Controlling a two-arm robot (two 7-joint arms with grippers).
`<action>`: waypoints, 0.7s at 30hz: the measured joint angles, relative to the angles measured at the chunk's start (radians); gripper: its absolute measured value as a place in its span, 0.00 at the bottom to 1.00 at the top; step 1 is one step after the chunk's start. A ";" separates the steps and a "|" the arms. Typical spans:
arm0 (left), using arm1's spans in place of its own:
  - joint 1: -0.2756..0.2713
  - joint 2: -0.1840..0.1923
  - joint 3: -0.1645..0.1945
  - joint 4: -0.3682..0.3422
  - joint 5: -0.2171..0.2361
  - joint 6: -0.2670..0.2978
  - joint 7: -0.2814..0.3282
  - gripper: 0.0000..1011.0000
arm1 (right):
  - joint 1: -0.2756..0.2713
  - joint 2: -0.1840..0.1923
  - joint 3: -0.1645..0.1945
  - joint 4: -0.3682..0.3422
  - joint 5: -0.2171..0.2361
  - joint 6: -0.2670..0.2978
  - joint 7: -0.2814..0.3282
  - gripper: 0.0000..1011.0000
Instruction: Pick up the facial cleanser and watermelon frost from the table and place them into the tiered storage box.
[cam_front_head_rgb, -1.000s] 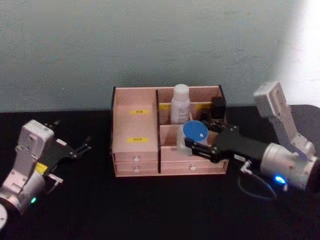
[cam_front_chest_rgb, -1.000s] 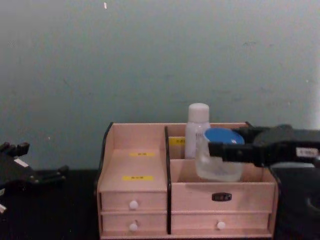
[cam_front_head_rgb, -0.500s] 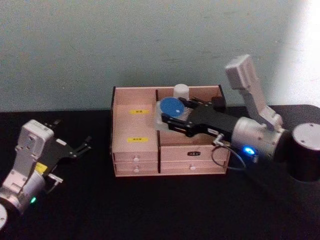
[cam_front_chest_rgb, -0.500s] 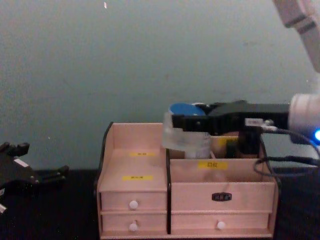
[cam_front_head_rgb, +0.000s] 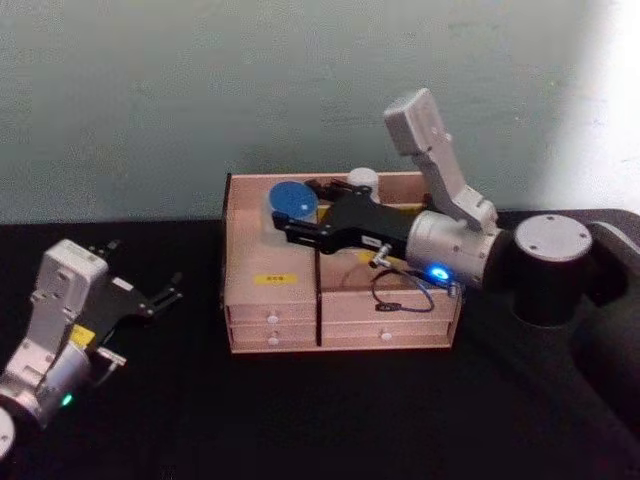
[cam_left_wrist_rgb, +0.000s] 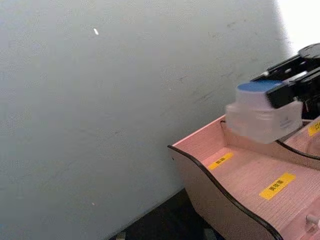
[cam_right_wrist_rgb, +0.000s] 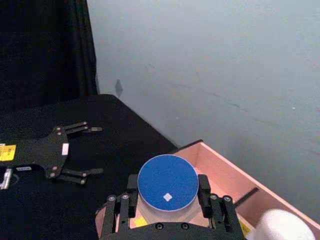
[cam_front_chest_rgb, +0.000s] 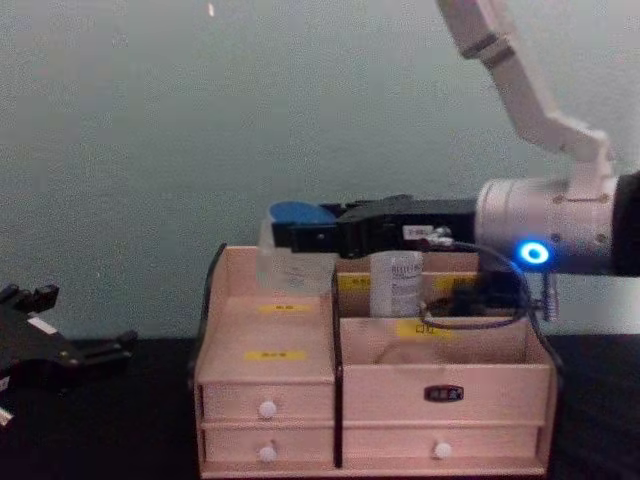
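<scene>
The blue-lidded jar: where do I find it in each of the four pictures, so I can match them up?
Head view: jar upper centre, in the right gripper, over the box's left section.
Left wrist view: jar hanging above the box's stepped, yellow-labelled section.
Right wrist view: blue lid seen from above, between the gripper's fingers.
Chest view: jar left of centre, above the box's top edge.
Shared landmark: the wooden box beneath it.
</scene>
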 joint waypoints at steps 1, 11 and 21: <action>0.000 0.000 0.000 0.000 0.000 0.000 0.000 0.99 | 0.005 -0.006 -0.002 0.012 0.000 -0.001 0.002 0.70; 0.000 0.000 0.000 0.000 0.000 0.000 0.000 0.99 | 0.061 -0.063 -0.016 0.134 -0.010 0.008 0.006 0.70; 0.000 0.000 0.000 0.000 0.000 0.000 0.000 0.99 | 0.086 -0.090 -0.015 0.205 -0.023 0.032 0.004 0.70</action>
